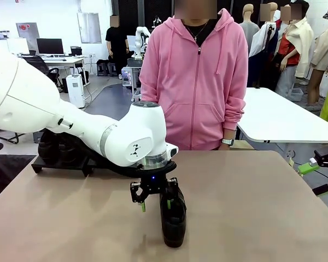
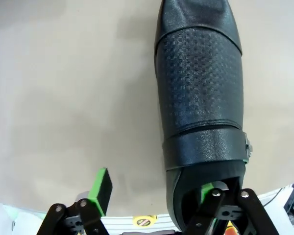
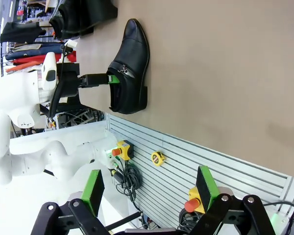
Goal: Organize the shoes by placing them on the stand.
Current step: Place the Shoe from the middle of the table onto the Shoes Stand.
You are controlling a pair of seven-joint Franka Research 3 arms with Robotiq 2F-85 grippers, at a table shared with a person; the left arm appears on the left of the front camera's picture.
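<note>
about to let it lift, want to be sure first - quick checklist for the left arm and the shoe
1. One finger inside the shoe opening: ok, a green pad sits in the heel opening.
2. Other finger outside the shoe's side: ok, but a gap shows, not touching.
3. Grip on the shoe wall closed: not ok, the left gripper is open.
4. Shoe flat on the table: ok, sole down in the right wrist view.
5. Right gripper out of the way: ok, open, off at the table's side.
6. Free spot on the stand: cannot tell, the left arm hides most of it.
</note>
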